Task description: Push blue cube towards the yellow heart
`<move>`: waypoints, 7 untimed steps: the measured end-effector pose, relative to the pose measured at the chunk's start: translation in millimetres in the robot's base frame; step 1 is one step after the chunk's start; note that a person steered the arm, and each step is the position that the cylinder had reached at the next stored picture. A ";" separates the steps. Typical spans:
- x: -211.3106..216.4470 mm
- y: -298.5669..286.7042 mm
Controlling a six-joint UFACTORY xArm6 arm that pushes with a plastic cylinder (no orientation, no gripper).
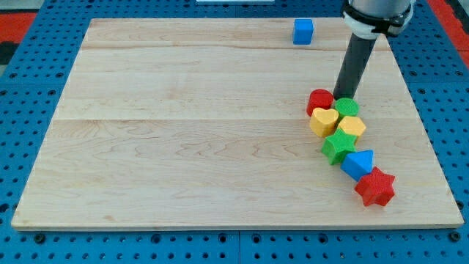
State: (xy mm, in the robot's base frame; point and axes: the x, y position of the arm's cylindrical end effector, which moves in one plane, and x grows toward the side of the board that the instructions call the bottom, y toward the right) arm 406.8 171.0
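Pale wooden board (183,132) on a blue base.
Blue pegboard (29,44), dotted with holes, frames every edge.

The tabletop (183,147) carries 8 blocks: 2 red (319,100) (376,188), 2 yellow (324,120) (352,127), 2 green (347,107) (338,147) and 2 blue, 1 of them a cube (303,31), the other (359,162) wedge-like.

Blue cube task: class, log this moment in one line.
tip by red block and green block | blue cube untouched, view's top | yellow heart in cluster
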 end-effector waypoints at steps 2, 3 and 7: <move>-14.8 -12.9; -64.3 -15.2; -214.1 -40.6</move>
State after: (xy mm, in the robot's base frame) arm 192.8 130.4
